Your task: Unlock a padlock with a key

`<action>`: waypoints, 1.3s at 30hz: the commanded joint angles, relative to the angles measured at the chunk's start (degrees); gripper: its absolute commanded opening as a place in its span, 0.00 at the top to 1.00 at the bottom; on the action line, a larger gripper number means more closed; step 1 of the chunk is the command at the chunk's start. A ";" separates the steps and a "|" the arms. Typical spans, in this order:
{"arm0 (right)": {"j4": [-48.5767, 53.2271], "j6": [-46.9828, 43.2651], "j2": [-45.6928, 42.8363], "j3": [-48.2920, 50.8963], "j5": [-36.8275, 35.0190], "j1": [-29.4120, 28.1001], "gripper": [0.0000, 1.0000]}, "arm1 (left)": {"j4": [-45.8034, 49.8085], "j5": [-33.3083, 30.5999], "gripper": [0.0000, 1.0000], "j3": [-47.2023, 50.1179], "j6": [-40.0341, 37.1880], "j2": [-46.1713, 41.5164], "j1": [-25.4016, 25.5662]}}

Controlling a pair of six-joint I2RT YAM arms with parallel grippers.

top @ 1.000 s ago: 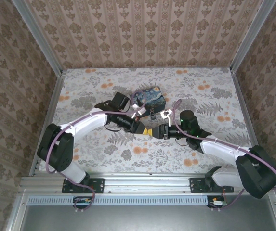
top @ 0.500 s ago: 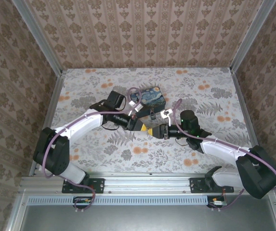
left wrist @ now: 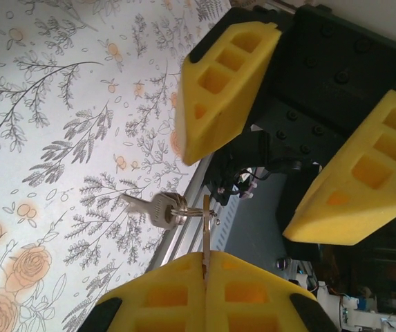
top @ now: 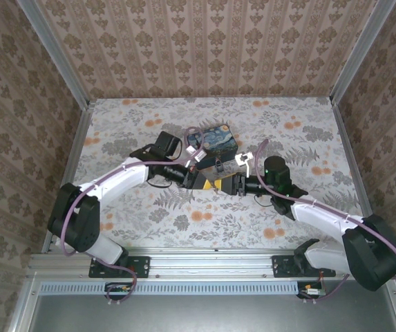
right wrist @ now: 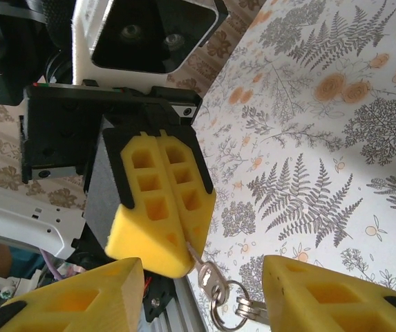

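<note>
My left wrist camera sits right up against the bunch of keys point(left wrist: 162, 209), looking past the left gripper point(left wrist: 204, 257) and across them at the right gripper point(left wrist: 249, 187). The right wrist camera looks back from the keys' opposite side, just as close, so both share them. The top camera stares down from high above and behind the keys, taking in the whole table point(top: 115, 131).

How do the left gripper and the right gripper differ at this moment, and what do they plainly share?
1. The left gripper has its jaws pressed together; the right gripper has its jaws standing apart.
2. The left gripper pinches a key with a ring hanging from it; the right gripper grips nothing.
Shared: both have blocky yellow fingers and point tip to tip at each other above the table.
</note>
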State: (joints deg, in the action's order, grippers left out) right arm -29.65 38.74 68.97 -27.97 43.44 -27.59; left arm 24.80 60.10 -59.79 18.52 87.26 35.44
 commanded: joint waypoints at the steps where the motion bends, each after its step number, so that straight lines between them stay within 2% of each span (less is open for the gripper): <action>1: -1.78 -1.04 1.39 -2.09 1.79 -0.52 0.54 | -1.64 1.95 1.00 0.83 1.08 -2.36 0.16; 12: -2.78 -0.32 2.09 -1.21 3.13 -0.88 0.69 | -1.60 1.96 1.00 1.16 1.34 -3.08 -0.28; 25: -4.71 0.55 1.35 -0.60 4.90 -1.26 0.76 | -3.08 2.27 1.00 1.54 2.35 -3.62 -0.64; 34: -4.69 0.55 1.52 -0.17 5.58 -1.23 0.76 | -5.23 3.19 1.00 2.52 3.95 -4.30 -1.47; 39: -5.13 0.73 1.52 -0.07 5.47 -1.28 0.80 | -6.49 3.45 1.00 3.14 4.64 -4.38 -1.43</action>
State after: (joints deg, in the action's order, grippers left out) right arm -32.82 39.29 70.89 -28.21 47.00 -28.53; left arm 20.12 62.22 -57.32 22.24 84.38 34.39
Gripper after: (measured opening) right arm 0.202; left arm 0.043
